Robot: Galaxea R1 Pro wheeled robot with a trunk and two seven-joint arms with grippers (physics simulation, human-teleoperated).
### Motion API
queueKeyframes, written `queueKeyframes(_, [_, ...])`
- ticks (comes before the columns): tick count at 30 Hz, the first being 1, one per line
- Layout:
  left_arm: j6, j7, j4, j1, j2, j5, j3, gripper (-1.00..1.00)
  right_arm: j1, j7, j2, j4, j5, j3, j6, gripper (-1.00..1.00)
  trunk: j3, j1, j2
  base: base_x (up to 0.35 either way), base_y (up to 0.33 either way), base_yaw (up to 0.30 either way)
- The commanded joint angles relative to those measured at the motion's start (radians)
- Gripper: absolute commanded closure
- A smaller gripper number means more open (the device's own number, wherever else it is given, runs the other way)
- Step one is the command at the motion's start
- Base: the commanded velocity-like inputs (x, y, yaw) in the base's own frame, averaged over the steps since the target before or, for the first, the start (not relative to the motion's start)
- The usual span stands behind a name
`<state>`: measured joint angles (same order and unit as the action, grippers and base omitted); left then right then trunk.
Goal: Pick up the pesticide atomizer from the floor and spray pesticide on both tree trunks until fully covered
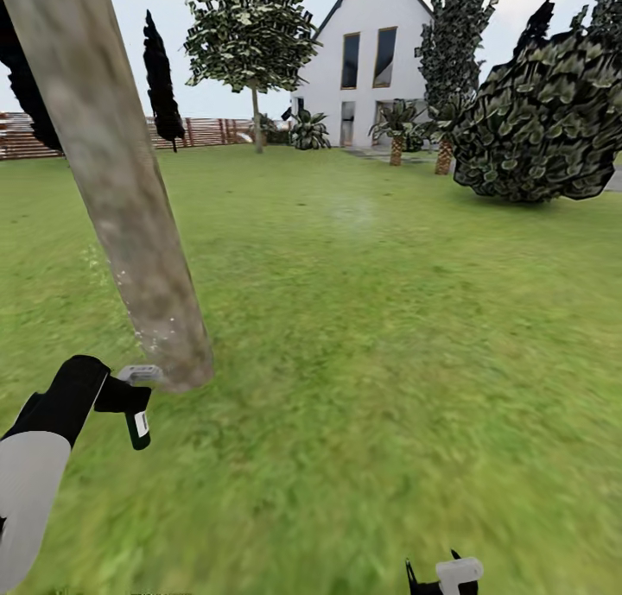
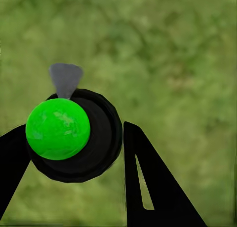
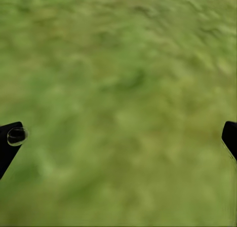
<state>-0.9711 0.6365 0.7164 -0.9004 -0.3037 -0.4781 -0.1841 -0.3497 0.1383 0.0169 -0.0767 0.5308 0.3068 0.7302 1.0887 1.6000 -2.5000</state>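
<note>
- The pesticide atomizer (image 1: 136, 405) is the only container in sight; its contents cannot be seen through the black body.
- The left pincer (image 1: 117, 396) grips it, held just beside the base of the leaning tree trunk (image 1: 112, 180), grey nozzle head toward the bark.
- In the left wrist view the atomizer (image 2: 79, 138) appears end-on as a round black body with a bright green disc on it and a grey tip, sitting between the 2 black fingers (image 2: 148, 182).
- A white label shows on the bottle's lower part in the head view.
- Fine pale pesticide specks (image 1: 160, 332) dot the low part of that trunk near the nozzle.
- The right pincer (image 1: 445, 578) hangs well apart from the trunk, over bare grass; the right wrist view shows its fingertips (image 3: 12, 138) spread wide with nothing between them.
- The floor (image 1: 389, 336) is mottled green grass.
- Beyond the trunk stand a second tree (image 1: 250, 42) with an upright thin trunk, a brown slatted fence (image 1: 207, 131), a white house (image 1: 371, 60), a large dark bush (image 1: 544, 120) and a small palm (image 1: 396, 133).
</note>
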Motion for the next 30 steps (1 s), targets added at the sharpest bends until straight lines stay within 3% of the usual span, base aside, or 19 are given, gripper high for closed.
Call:
queueKeyframes(1, [0.0, 0.0, 0.0, 0.0, 0.0, 0.001, 0.0, 1.0, 0.0, 0.0, 0.0, 0.0, 0.0, 0.0, 0.0, -1.0, 0.0, 0.0, 0.0, 0.09, -0.276, 0.278])
queueKeyframes(5, [0.0, 0.0, 0.0, 0.0, 0.0, 0.001, 0.0, 1.0, 0.0, 0.0, 0.0, 0.0, 0.0, 0.0, 0.0, -1.0, 0.0, 0.0, 0.0, 0.091, -0.275, 0.25])
queueKeyframes(15, [0.0, 0.001, 0.003, 0.0, 0.0, 0.0, -0.003, 1.0, 0.0, 0.001, 0.0, 0.0, 0.0, 0.0, 0.0, -1.0, 0.0, 0.0, 0.0, 0.09, -0.275, 0.057])
queueKeyframes(25, [-0.013, 0.0, 0.063, -0.01, 0.0, -0.001, 0.0, 1.0, 0.0, 0.001, 0.0, 0.0, 0.0, 0.0, 0.0, -1.0, 0.0, 0.0, 0.0, 0.129, -0.258, 0.264])
queueKeyframes(30, [-0.014, 0.0, 0.069, -0.005, 0.0, -0.002, 0.006, 1.0, 0.0, 0.003, 0.0, -0.002, 0.001, 0.0, 0.0, -1.0, 0.0, 0.0, 0.0, 0.215, -0.193, 0.033])
